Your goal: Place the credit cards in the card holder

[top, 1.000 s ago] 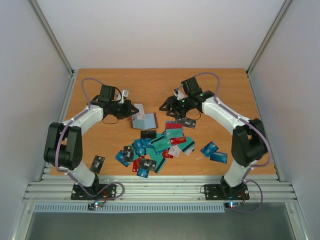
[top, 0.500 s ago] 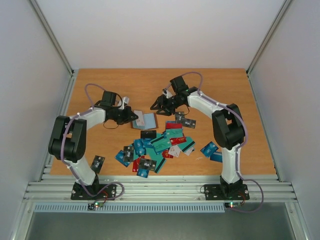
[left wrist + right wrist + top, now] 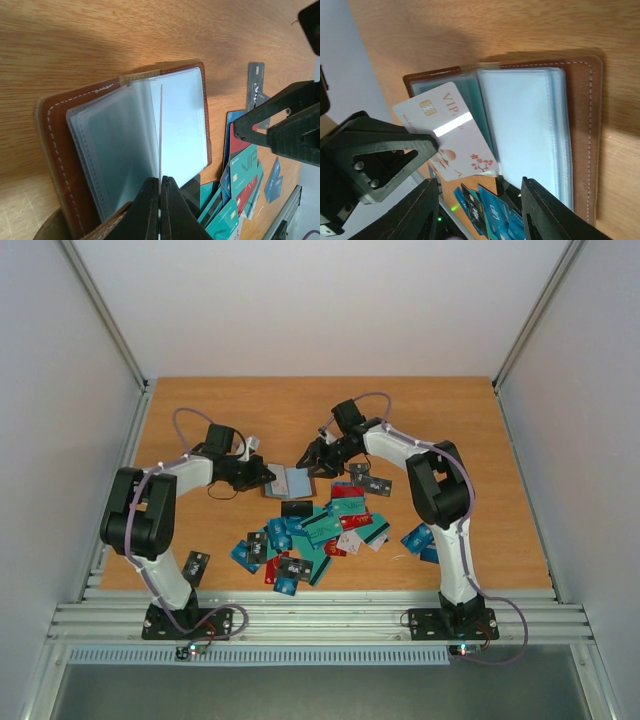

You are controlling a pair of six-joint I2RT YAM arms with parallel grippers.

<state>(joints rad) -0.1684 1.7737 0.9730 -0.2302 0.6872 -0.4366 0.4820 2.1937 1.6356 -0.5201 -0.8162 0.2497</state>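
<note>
The brown card holder [image 3: 300, 483] lies open on the table, its clear sleeves fanned out; it also shows in the left wrist view [image 3: 50, 130] and the right wrist view [image 3: 585, 125]. My left gripper [image 3: 268, 476] [image 3: 160, 182] is shut on a white card [image 3: 450, 135] with red blossoms. The card shows edge-on [image 3: 161, 125] over the holder's sleeves. My right gripper [image 3: 312, 454] [image 3: 479, 184] is open and empty, just above the holder's far right side. The other credit cards [image 3: 320, 530] lie in a heap in front of the holder.
A lone black card [image 3: 195, 567] lies at the near left. Two blue cards [image 3: 425, 540] lie at the near right, and a dark card [image 3: 372, 481] lies right of the holder. White walls stand on three sides.
My right gripper has swung left from the dark card's area to over the holder. My left gripper has come down, bringing the white card onto the sleeves.
</note>
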